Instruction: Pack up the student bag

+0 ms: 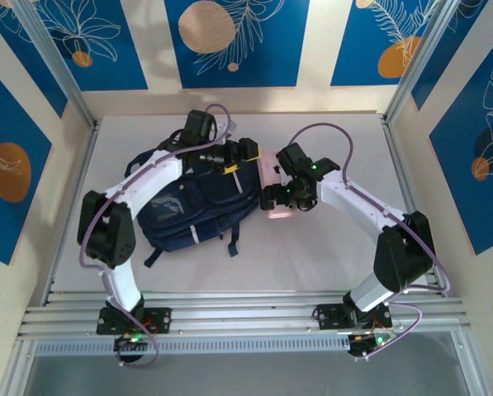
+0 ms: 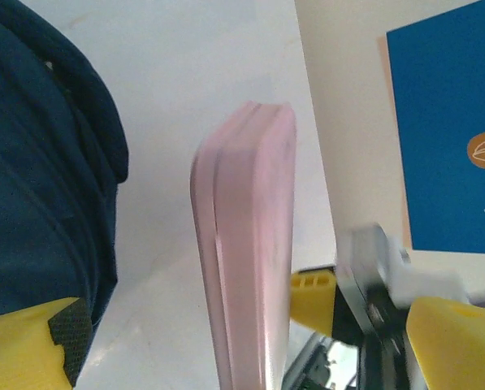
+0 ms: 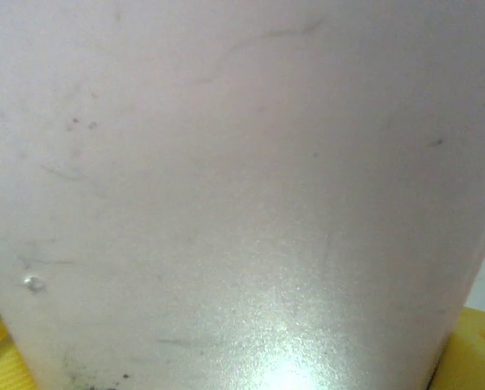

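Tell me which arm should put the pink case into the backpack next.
Right. The right gripper holds the pink case beside the backpack; the left gripper is open and holds nothing.

pink case [image 2: 246, 260] is cut off at the bottom edge; right gripper [image 1: 279, 200] perhaps hides its end.

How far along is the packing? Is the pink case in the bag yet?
Done: nothing is visibly packed. The student bag lies on the table. In hand: the right gripper grips the pink case on edge, just outside the bag's right side, and the left gripper is open next to it. Left: get the case inside the bag.
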Robot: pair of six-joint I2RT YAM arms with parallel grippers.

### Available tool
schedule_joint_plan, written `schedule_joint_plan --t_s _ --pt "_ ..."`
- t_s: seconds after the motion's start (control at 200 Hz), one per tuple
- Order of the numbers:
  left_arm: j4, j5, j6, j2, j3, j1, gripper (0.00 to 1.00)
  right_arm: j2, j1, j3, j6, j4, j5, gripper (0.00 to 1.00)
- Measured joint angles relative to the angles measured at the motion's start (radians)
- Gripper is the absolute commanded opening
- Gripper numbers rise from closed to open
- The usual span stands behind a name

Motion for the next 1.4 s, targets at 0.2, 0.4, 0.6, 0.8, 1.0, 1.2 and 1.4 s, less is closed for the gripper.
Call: schedule_joint_plan --t_s 0.2,0.4,0.6,0.8,1.0,1.2,1.4 --pt "0.062 0.075 -0.078 0.070 0.001 -0.006 0.85 -0.033 0.035 -0.005 0.001 0.033 -0.039 0.83" --pt "0.195 0.131 -0.168 0.070 -0.017 -0.008 0.57 -0.041 0.037 -0.005 0.004 0.052 -0.070 0.83" --pt "0.327 0.172 -0.268 0.074 -0.071 -0.010 0.41 -0.043 0.037 -0.005 0.013 0.056 -0.078 0.83" --pt "0.367 0.175 -0.291 0.079 -0.080 -0.012 0.35 -0.043 0.036 0.000 0.015 0.050 -0.066 0.88" --pt "0.382 0.174 -0.293 0.079 -0.081 -0.012 0.30 -0.043 0.037 0.016 0.018 0.030 -0.054 0.97" --pt "0.387 0.179 -0.326 0.079 -0.081 -0.003 0.27 -0.086 0.029 0.031 0.048 0.016 -0.014 1.00" --pt "0.412 0.179 -0.359 0.079 -0.084 0.011 0.27 -0.214 -0.031 0.022 0.122 0.032 -0.047 1.00"
